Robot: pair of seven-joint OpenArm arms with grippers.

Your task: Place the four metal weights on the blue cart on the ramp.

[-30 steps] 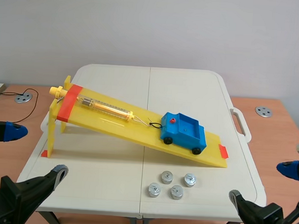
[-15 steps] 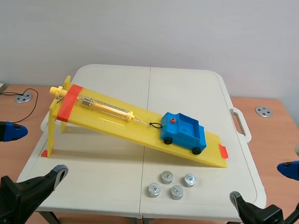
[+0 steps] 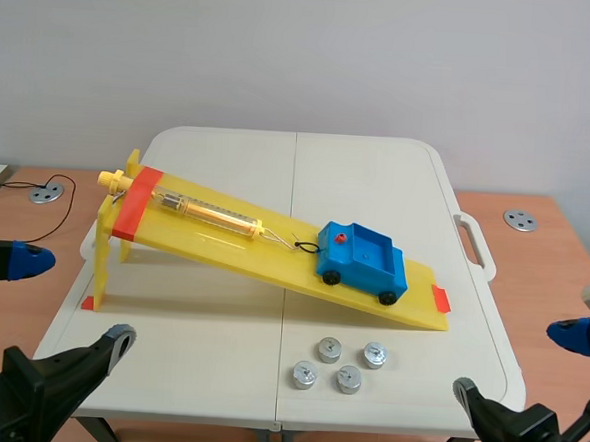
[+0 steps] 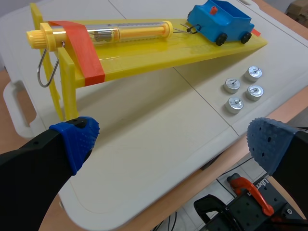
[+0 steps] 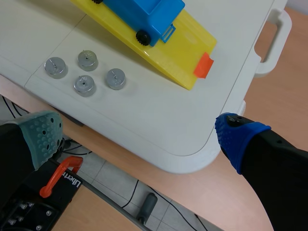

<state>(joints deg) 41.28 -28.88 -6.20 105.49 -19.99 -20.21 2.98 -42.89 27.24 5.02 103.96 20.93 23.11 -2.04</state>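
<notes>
The blue cart [image 3: 363, 259] sits low on the yellow ramp [image 3: 223, 245], tied by a black loop to a spring scale tube [image 3: 207, 213]. Several round metal weights [image 3: 338, 365] lie in a cluster on the white table in front of the ramp's low end. My left gripper [image 3: 70, 300] hovers open at the table's near left edge, and my right gripper [image 3: 517, 361] is open at the near right corner. Both hold nothing. In the left wrist view the weights [image 4: 243, 88] lie ahead of the left gripper [image 4: 173, 144], toward its right finger. In the right wrist view the weights [image 5: 84, 72] lie ahead of the right gripper [image 5: 139, 132], by its left finger.
The ramp's high end stands on yellow legs [image 3: 104, 259] at the left, with orange tape [image 3: 136, 203] across it. The white folding table [image 3: 227, 347] has a handle [image 3: 477, 242] on its right side. Wooden desks flank it, with a cable [image 3: 46, 194] at the left.
</notes>
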